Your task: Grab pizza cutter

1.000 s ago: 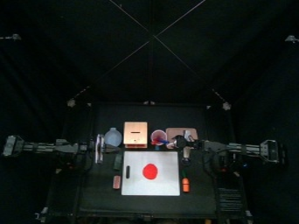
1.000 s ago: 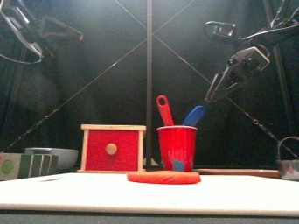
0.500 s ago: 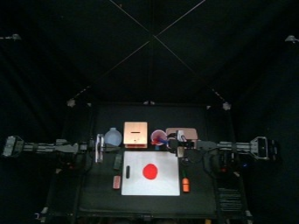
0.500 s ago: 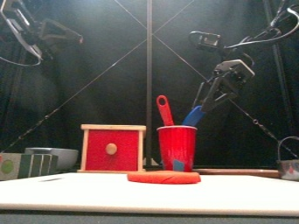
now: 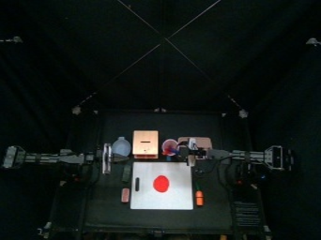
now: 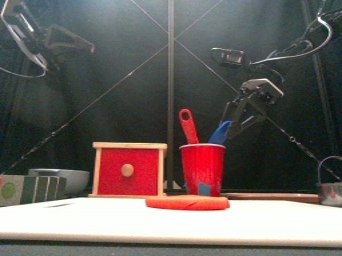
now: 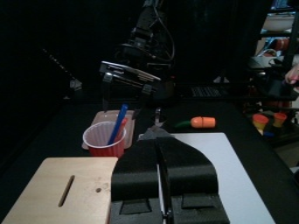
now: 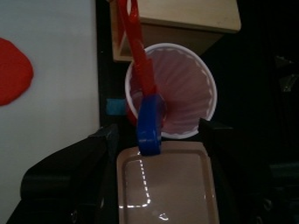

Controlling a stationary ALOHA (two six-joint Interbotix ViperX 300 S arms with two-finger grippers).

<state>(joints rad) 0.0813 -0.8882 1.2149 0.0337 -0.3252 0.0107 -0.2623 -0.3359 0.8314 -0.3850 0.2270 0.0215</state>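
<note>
Cup (image 6: 202, 165) stands at the middle of the table's (image 6: 287, 225) back edge, just beside a box (image 6: 130, 168). Two handles lean out of it: a red handle (image 6: 187, 124) and a blue handle (image 6: 221, 131). Both heads are sunk in the cup and hidden, so which one is the pizza cutter cannot be read. My guess is the blue one, since the right gripper (image 8: 160, 129) is lined up on it

Right gripper hangs above and to the right of the cup, slanting down toward the blue handle. Its jaws are spread to full width and hold nothing; in the wrist view they flank the cup rim with the blue handle between them. No contact yet

Left gripper (image 7: 160, 140) has its jaws pressed together, empty, and is parked high over the table's left edge

Doing the step well, as I judge it:
- come down along the handle's own slant, not straight down
- keep both jaws clear of the cup rim and of the red handle
- clamp high on the handle, above the rim
- lift along the lean, so the light cup does not tip or ride up
</note>
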